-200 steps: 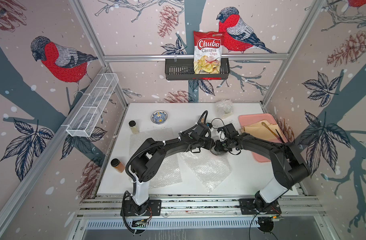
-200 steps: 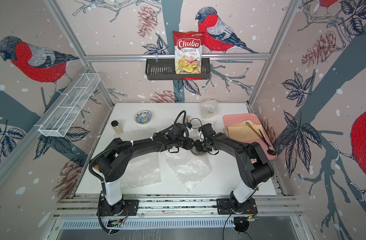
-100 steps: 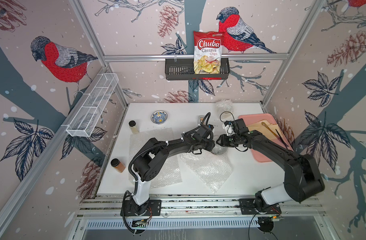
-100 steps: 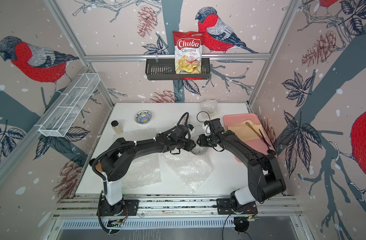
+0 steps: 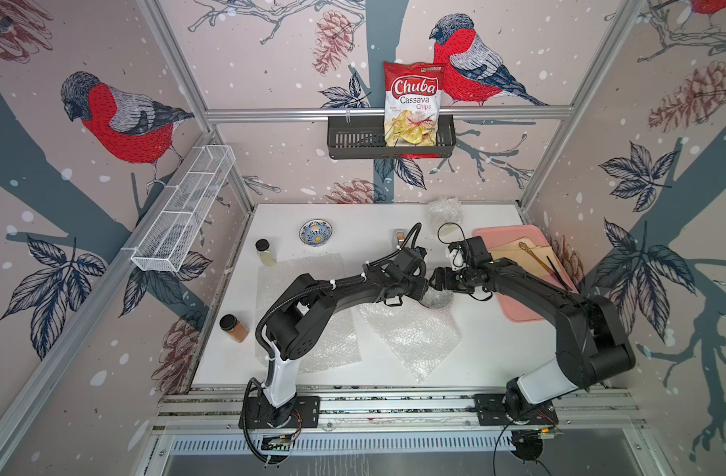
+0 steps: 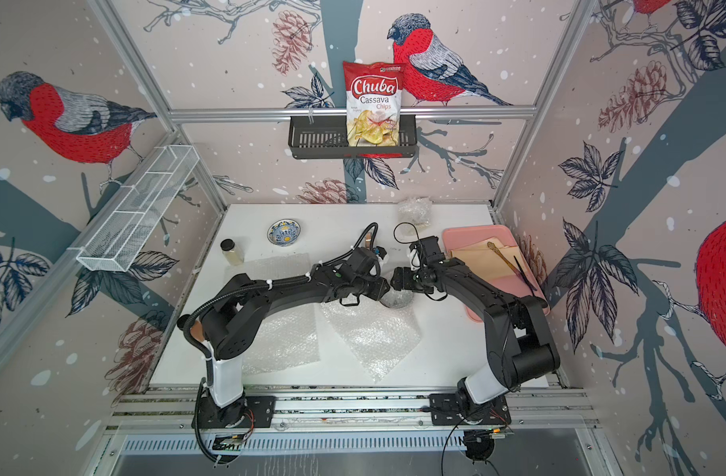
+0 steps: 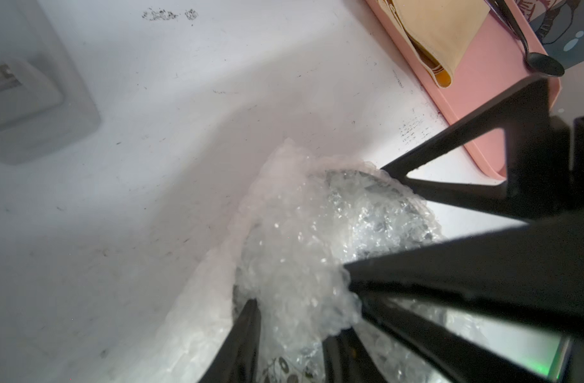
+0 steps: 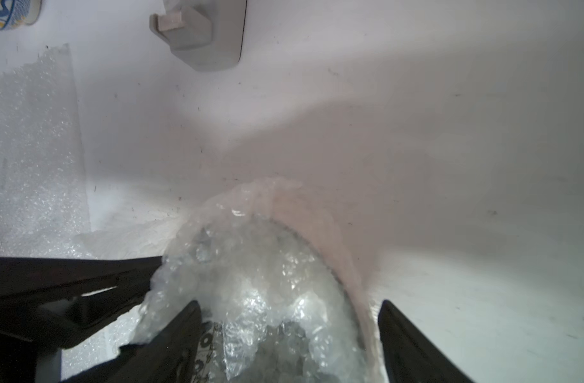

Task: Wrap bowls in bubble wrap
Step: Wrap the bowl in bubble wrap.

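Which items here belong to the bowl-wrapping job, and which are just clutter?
Job: covered bowl; bubble wrap over it; spare sheet; blue-and-yellow bowl; bubble-wrap bundle at the back.
Clutter: chips; clear jar; brown jar; tray; paper.

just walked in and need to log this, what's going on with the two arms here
Both arms meet mid-table over a black-and-white patterned ceramic bowl on a clear bubble wrap sheet. The left claw pinches a bunched part of that sheet over the bowl; the right claw is open, straddling the covered bowl. A blue-and-yellow ceramic bowl sits bare at the far side.
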Robot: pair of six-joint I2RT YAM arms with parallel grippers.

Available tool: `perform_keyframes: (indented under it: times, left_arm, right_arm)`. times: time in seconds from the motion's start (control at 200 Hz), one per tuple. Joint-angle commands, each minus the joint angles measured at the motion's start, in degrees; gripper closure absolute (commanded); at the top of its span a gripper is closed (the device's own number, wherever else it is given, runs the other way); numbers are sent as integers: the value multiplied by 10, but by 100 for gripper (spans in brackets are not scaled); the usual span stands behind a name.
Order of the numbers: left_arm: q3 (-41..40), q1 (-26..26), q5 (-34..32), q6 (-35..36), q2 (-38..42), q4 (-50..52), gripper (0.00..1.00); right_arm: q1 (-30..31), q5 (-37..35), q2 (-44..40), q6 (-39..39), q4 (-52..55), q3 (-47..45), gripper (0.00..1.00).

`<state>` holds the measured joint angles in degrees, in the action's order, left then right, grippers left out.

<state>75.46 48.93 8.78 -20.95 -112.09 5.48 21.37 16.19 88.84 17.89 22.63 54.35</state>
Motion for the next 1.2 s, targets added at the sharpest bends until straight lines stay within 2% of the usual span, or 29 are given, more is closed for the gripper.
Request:
perform_keyframes:
  times: [0.0,0.285,0.445,0.69,0.815,1.041,1.196]
  left_arm:
    - [4,1,-8,5,-1,7,64]
    - [5,1,-8,4,0,7,64]
    - [4,1,-10,2,1,6,64]
    - [-7,1,-32,-11,15,0,64]
    - [-19,1,-61,-26,32,-2,60]
    - [-61,-10,-99,-56,93,-2,51]
    - [-127,-48,-94,-81,154,-1,49]
  right_arm:
    - [4,-11,7,-4,-6,-5,17]
    - [10,-7,37,2,-55,-23,19]
    - [11,-8,53,6,-85,-36,23]
    - [9,-17,61,21,-136,-64,44]
    - [9,-30,57,24,-152,-75,56]
    - [0,-47,49,25,-162,-89,63]
    - [-6,-47,46,27,-167,-94,65]
